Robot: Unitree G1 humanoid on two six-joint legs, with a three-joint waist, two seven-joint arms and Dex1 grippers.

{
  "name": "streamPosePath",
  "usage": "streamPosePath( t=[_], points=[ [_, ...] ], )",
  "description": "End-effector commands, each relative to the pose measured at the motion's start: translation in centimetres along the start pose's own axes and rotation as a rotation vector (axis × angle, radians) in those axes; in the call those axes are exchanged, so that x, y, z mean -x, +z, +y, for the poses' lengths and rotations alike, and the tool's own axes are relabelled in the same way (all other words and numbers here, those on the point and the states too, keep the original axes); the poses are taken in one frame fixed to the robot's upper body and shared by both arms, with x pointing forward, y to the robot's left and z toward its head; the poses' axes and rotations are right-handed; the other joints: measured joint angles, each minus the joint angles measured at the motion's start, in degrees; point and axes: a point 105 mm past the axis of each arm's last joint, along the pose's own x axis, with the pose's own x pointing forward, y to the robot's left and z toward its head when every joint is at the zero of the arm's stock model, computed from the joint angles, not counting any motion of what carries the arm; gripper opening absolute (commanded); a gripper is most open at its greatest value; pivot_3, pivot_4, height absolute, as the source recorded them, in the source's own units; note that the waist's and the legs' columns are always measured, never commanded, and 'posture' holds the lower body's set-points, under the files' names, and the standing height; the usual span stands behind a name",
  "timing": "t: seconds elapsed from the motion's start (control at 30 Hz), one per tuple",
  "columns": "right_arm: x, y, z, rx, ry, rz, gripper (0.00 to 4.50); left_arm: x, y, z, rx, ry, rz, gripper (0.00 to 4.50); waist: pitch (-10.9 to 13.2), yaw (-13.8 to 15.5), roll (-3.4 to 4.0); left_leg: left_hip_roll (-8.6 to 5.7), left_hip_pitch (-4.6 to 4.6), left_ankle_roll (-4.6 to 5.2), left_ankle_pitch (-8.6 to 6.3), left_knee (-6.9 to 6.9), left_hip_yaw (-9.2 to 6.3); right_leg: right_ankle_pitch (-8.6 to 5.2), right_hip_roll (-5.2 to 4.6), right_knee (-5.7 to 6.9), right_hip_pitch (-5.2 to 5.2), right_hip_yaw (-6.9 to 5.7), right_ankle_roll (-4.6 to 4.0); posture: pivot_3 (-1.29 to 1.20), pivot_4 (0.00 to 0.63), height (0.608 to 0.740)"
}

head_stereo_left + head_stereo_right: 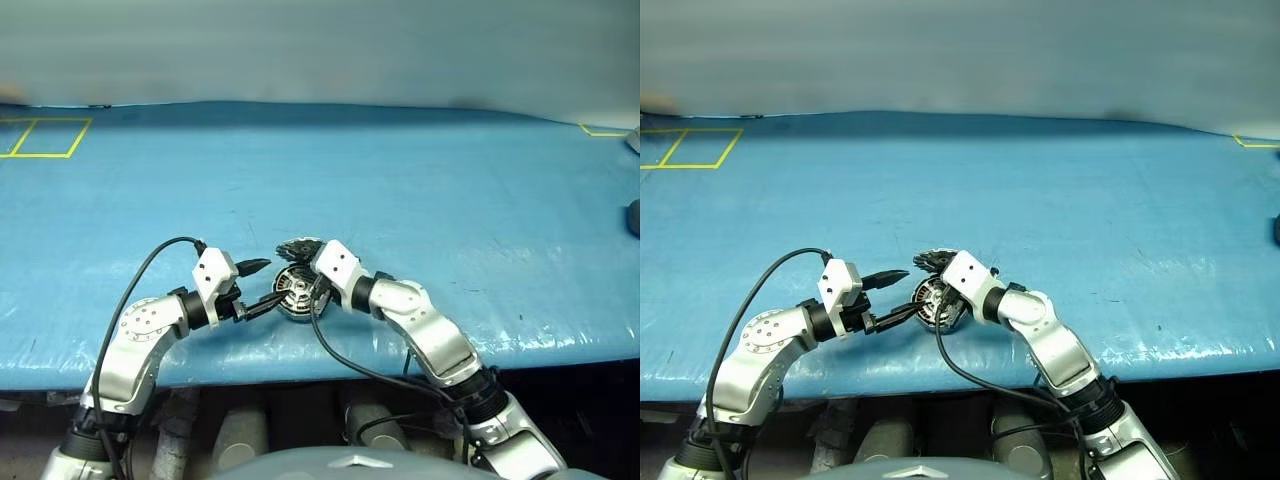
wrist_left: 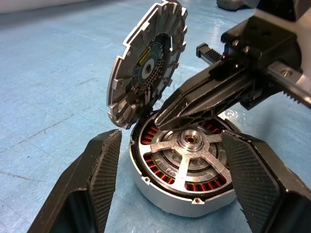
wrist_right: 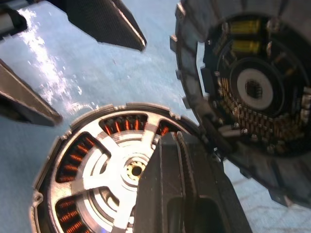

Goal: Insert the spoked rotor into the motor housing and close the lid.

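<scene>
The motor housing [image 2: 182, 182] sat on the blue counter [image 1: 420, 190] near its front edge, between the two arms. The spoked rotor [image 2: 187, 158] already lay seated inside it, its silver spokes and hub level with the rim and the copper-coloured windings showing through the gaps between the spokes. The lid [image 2: 148, 63] stood raised on the far side of the housing, joined to the housing's edge and tilted up, its dark-and-silver patterned inner face turned toward the housing.

The left pincer [image 1: 262, 285] reached in from the robot's left with its two black fingers [image 2: 99, 174] spread apart. In the left wrist view the fingers stood on either side of the housing, just beside its wall, clamped on nothing; whether either one touched the metal could not be told.

The right pincer [image 2: 167, 114] came in from the robot's right with its fingers pressed together and nothing held between them. Its closed tip sloped down over the far part of the housing and lay at the base of the raised lid, near where the lid joins the rim. In the right wrist view the closed fingers [image 3: 182, 194] reached over the rotor, with the lid standing just beside them. Whether the tip actually pressed on the lid or the rotor could not be told.
</scene>
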Motion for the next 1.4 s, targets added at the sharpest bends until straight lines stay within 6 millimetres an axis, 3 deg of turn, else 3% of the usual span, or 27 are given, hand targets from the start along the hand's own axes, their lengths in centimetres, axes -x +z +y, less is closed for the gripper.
streamPosePath(
  t=[0.03, 0.17, 0.4, 0.6, 0.73, 0.93, 1.17, 1.4],
  points=[
    [0.0, -1.0, 0.4, 0.099, 0.011, 0.049, 0.07, -0.1, 1.2, -0.3, -0.028, -0.013, -0.040, 3.51, 0.0, 0.0, 0.00, 0.00, 0.01, 0.00, 0.00, -0.01, 0.00, 0.00, 0.00, -0.01, 0.01, 0.00, 0.00, 0.00, 0.150, 0.740],
    [0.3, -1.4, 0.6, 0.114, 0.018, 0.058, 0.07, -0.3, 1.2, -0.3, -0.028, -0.019, -0.042, 3.51, 0.0, -0.1, -0.02, 0.00, 0.06, 0.00, 0.00, -0.02, -0.01, -0.02, 0.01, 0.00, 0.04, 0.00, 0.03, 0.00, 0.150, 0.740],
    [0.8, 1.4, -0.2, 0.023, -0.029, -0.088, 0.07, -0.4, 1.5, -0.3, -0.029, -0.043, -0.044, 3.51, 0.0, -0.1, -0.02, 0.00, 0.09, 0.00, 0.00, 0.01, 0.00, -0.04, 0.01, 0.00, 0.09, 0.01, 0.09, 0.00, 0.150, 0.740],
    [1.3, 3.0, 1.4, -0.037, 0.065, -0.178, 0.07, -0.3, 1.6, 0.0, -0.035, -0.039, -0.033, 3.51, 0.0, -0.2, 0.00, 0.00, 0.02, 0.00, 0.00, -0.04, -0.01, -0.02, 0.01, 0.00, 0.00, 0.00, 0.05, 0.00, 0.150, 0.740],
    [0.8, 1.8, 2.6, -0.003, 0.116, -0.123, 0.07, -0.2, 1.4, 0.0, -0.035, -0.034, -0.027, 3.51, 0.0, -0.3, 0.00, 0.01, 0.03, 0.00, 0.00, -0.04, -0.02, -0.04, 0.02, 0.00, 0.01, 0.00, 0.06, 0.00, 0.150, 0.740],
    [0.1, -1.8, 1.2, 0.039, 0.033, 0.029, 0.07, -0.1, 1.5, 0.2, -0.031, -0.016, -0.032, 3.51, 0.0, -0.3, -0.02, 0.01, 0.10, 0.00, 0.00, -0.01, 0.01, -0.05, 0.01, 0.00, 0.07, 0.01, 0.09, 0.00, 0.150, 0.740],
    [1.5, -0.9, 2.9, 0.039, 0.159, -0.014, 0.07, 0.9, 1.7, 0.4, 0.016, 0.004, -0.058, 3.51, 0.0, -0.1, -0.02, -0.02, 0.17, -0.01, 0.01, 0.07, 0.01, -0.23, -0.03, 0.00, 0.19, 0.02, 0.13, 0.00, 0.150, 0.740],
    [3.3, 0.5, 1.9, 0.016, 0.099, -0.071, 0.07, 1.5, 1.5, 2.6, 0.016, 0.113, -0.053, 3.51, 0.0, -0.1, -0.03, 0.01, 0.15, -0.01, 0.01, 0.00, -0.02, -0.15, 0.02, 0.03, 0.12, 0.00, 0.27, 0.00, 0.150, 0.740]
  ],
)
